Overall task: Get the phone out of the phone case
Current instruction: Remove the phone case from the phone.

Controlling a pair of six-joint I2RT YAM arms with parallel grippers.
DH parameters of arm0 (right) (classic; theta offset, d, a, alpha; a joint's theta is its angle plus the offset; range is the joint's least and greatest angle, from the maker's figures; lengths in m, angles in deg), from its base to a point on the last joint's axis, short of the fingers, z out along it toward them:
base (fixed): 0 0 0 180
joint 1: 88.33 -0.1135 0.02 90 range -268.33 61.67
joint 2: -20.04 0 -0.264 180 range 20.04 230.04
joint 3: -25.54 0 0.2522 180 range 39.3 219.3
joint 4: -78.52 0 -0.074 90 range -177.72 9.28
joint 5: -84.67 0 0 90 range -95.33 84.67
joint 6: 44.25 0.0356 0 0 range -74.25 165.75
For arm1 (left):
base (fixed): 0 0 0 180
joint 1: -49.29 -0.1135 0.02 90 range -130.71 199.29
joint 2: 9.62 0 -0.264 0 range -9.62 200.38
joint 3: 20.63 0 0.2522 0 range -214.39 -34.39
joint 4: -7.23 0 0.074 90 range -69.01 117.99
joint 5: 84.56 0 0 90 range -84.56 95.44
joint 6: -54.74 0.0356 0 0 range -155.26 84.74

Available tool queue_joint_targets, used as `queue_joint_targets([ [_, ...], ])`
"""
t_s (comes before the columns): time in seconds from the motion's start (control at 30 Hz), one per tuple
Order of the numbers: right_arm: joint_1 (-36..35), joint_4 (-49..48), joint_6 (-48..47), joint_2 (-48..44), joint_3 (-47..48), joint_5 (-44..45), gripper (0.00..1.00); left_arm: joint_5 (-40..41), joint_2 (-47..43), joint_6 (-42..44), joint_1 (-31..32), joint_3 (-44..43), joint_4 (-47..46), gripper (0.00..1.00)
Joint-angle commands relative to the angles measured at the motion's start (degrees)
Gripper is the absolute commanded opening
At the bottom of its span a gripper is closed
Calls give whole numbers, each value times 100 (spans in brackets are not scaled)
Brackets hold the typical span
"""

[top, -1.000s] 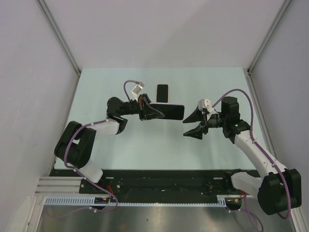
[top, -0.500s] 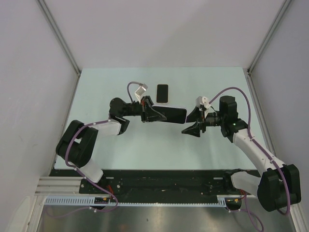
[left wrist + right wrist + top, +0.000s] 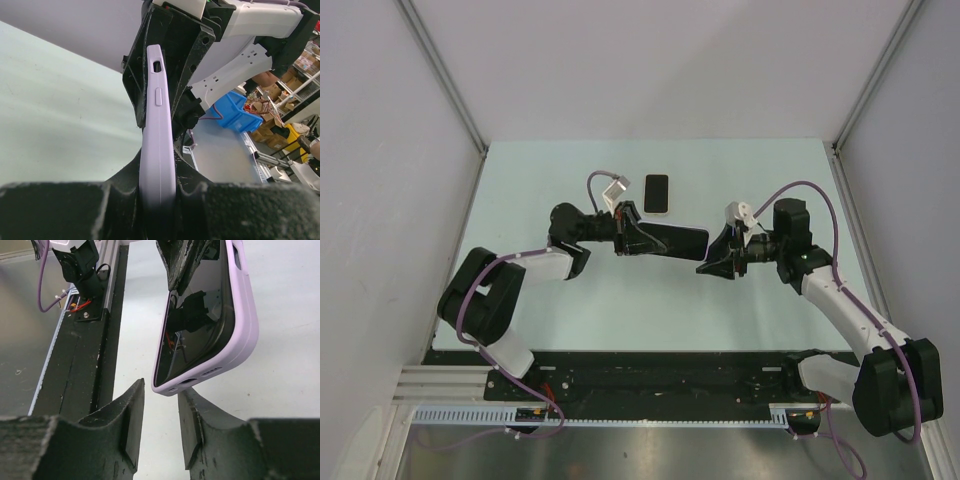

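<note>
The phone sits in a lilac case (image 3: 672, 240), held edge-up above the table. My left gripper (image 3: 638, 238) is shut on one end of it; in the left wrist view the case's edge (image 3: 158, 125) runs up from between the fingers (image 3: 158, 200). My right gripper (image 3: 717, 261) is open at the case's free end. In the right wrist view the dark screen and lilac rim (image 3: 205, 315) hang just above the gap between my fingertips (image 3: 160, 400), and neither finger presses on them.
A second dark phone-shaped item with a pale rim (image 3: 657, 193) lies flat on the pale green table (image 3: 570, 170) behind the held phone. Grey walls close in the left, back and right sides. A black rail (image 3: 660, 375) runs along the near edge.
My left gripper has carried the cased phone a little to the right. My right gripper has stayed near the phone's free end and its jaws have narrowed.
</note>
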Motion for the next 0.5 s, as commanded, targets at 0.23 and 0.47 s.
queue_joint_targets([
  [0.23, -3, 187, -421, -66, 188, -340, 35, 14, -17, -83, 68, -261, -2255, 0],
  [0.47, -3, 135, -386, -92, 188, -376, 36, 14, -26, -56, 68, -253, -2255, 0],
])
